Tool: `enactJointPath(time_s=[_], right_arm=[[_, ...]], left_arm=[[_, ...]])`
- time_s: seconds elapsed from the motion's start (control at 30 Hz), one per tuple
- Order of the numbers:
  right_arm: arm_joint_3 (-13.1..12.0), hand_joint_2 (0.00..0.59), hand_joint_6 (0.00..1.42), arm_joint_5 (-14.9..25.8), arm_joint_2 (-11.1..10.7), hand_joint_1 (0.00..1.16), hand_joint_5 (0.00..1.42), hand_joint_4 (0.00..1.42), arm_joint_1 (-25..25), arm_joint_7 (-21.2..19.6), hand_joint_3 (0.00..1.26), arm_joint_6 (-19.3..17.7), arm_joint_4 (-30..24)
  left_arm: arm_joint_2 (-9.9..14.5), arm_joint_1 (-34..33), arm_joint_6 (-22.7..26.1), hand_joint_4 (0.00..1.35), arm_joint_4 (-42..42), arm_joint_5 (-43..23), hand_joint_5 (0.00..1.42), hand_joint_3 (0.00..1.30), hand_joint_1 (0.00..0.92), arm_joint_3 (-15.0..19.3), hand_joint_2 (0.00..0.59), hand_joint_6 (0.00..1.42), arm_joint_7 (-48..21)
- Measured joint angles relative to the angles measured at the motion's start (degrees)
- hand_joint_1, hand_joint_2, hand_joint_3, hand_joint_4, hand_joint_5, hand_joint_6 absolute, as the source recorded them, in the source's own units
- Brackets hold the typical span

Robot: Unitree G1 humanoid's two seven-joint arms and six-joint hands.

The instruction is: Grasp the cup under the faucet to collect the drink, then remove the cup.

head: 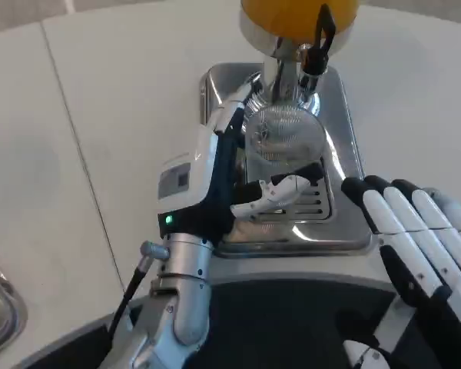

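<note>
White table surface (100,115) is seen throughout, with a polished metal drip tray (346,165) set upon it beneath an orange drink dispenser (296,15). A clear cup (280,138) is positioned on the tray, directly under the faucet (316,48). The cup is being released by the left hand (215,181), its fingers (273,192) opening. The right hand (415,238) is held apart at the tray's right corner, fingers extended and holding nothing.
</note>
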Motion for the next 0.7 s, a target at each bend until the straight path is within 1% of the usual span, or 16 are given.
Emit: enactJointPath(time_s=[0.07,0.13,0.2,0.33,0.43,0.5,0.57,0.63,0.7], right_arm=[[0.03,0.518,0.0,0.02,-0.1,0.14,0.0,0.0,-0.02,0.0,0.0,0.22,0.0],[0.1,0.516,0.0,0.04,-0.16,0.14,0.0,0.0,-0.08,0.0,0.0,0.4,0.0],[0.11,0.514,0.0,0.05,-0.25,0.14,0.0,0.0,-0.17,0.0,0.0,0.72,0.0],[0.39,0.513,0.0,0.14,-0.24,0.14,0.0,0.0,-0.47,0.0,0.0,1.74,0.0],[0.84,0.512,0.0,0.19,0.01,0.14,0.0,0.0,-0.77,0.0,0.0,2.81,0.0],[1.23,0.512,0.0,0.28,0.39,0.14,0.0,0.0,-0.92,-0.01,0.0,3.44,-0.01],[1.52,0.512,0.0,0.53,0.77,0.14,0.0,0.0,-1.04,-0.01,0.0,3.9,-0.01],[2.02,0.512,0.0,1.05,1.25,0.14,0.0,0.0,-1.14,-0.01,0.0,4.48,-0.01],[2.6,0.512,0.0,1.17,2.16,0.14,0.0,0.0,-1.28,-0.01,0.0,5.4,-0.01]], left_arm=[[0.54,0.07,-0.16,0.03,-0.8,-0.48,0.38,0.1,0.182,0.15,0.0,0.36,-0.59],[1.39,0.32,-0.38,0.02,-2.32,-0.85,0.37,0.09,0.178,0.55,0.0,0.36,-1.36],[2.64,0.91,-0.58,0.02,-4.53,-1.11,0.37,0.09,0.174,1.22,0.0,0.35,-1.84],[4.79,4.26,-0.48,0.01,-9.89,-1.7,0.35,0.08,0.165,1.84,0.0,0.33,-2.29],[6.66,7.58,-0.03,0.0,-14.44,-1.6,0.3,0.02,0.157,2.85,0.0,0.27,-2.95],[9.37,10.52,1.21,0.0,-19.44,-0.03,0.26,0.0,0.153,3.68,0.001,0.21,-4.61],[11.94,13.12,1.87,0.0,-24.53,0.86,0.2,0.0,0.141,4.04,0.0,0.15,-6.92],[13.44,15.09,2.44,0.0,-28.05,2.16,0.12,0.0,0.13,4.33,0.007,0.08,-9.11],[15.78,17.55,2.89,0.0,-32.08,3.25,0.06,0.0,0.133,4.72,0.014,0.04,-12.18]])
